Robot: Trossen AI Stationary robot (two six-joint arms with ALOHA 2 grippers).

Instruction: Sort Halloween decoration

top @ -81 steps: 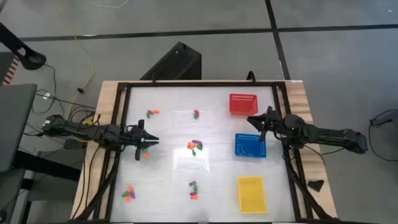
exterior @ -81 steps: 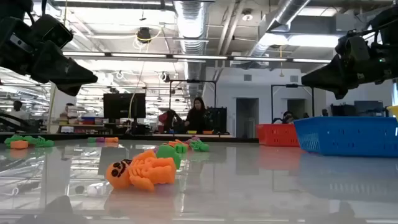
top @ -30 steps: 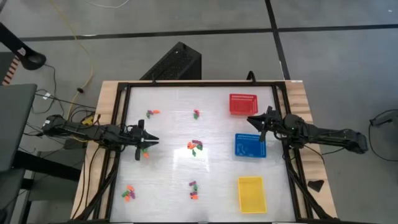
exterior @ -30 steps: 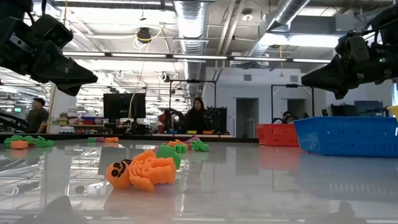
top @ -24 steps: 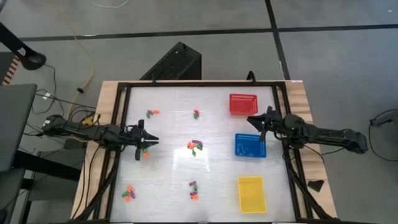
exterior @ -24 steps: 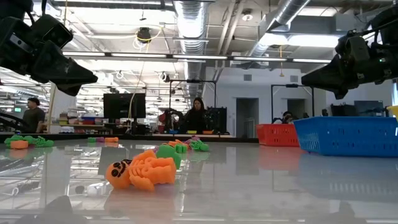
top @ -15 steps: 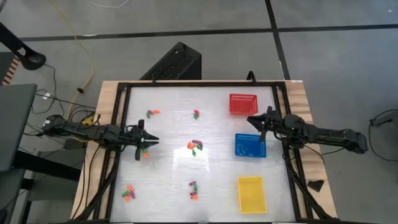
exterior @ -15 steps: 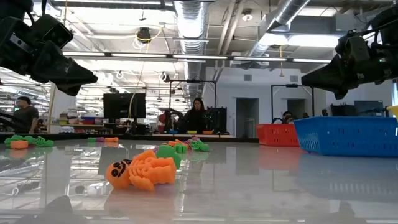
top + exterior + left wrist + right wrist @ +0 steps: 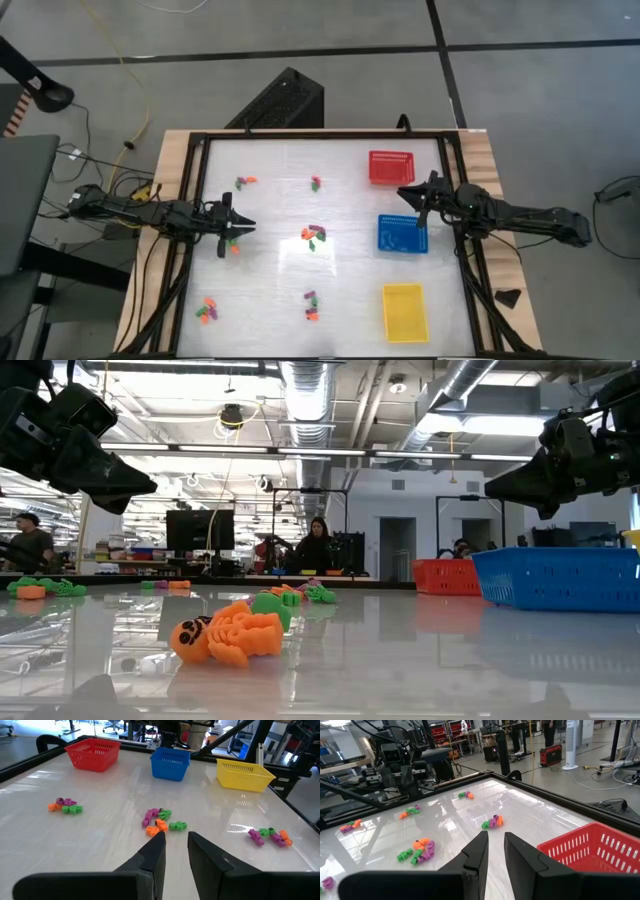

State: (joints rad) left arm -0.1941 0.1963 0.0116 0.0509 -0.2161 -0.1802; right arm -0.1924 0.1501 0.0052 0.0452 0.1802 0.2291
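Observation:
The Halloween decoration lies in small clusters of orange, green and purple trinkets on the white table (image 9: 280,270). Clusters sit at centre (image 9: 315,236), far left (image 9: 245,181), far middle (image 9: 316,183), near left (image 9: 208,310) and near middle (image 9: 311,305). An orange skeleton figure (image 9: 225,638) lies on its side in the low view. My left gripper (image 9: 238,228) hovers at the table's left side, slightly open, just beside a small cluster (image 9: 233,246). My right gripper (image 9: 403,193) hangs slightly open between the red and blue baskets. Both grippers hold nothing.
Three mesh baskets stand in a row along the right side: red (image 9: 390,167) far, blue (image 9: 401,234) in the middle, yellow (image 9: 404,312) near. A black frame (image 9: 188,200) edges the table. People stand in the room beyond the table (image 9: 318,545).

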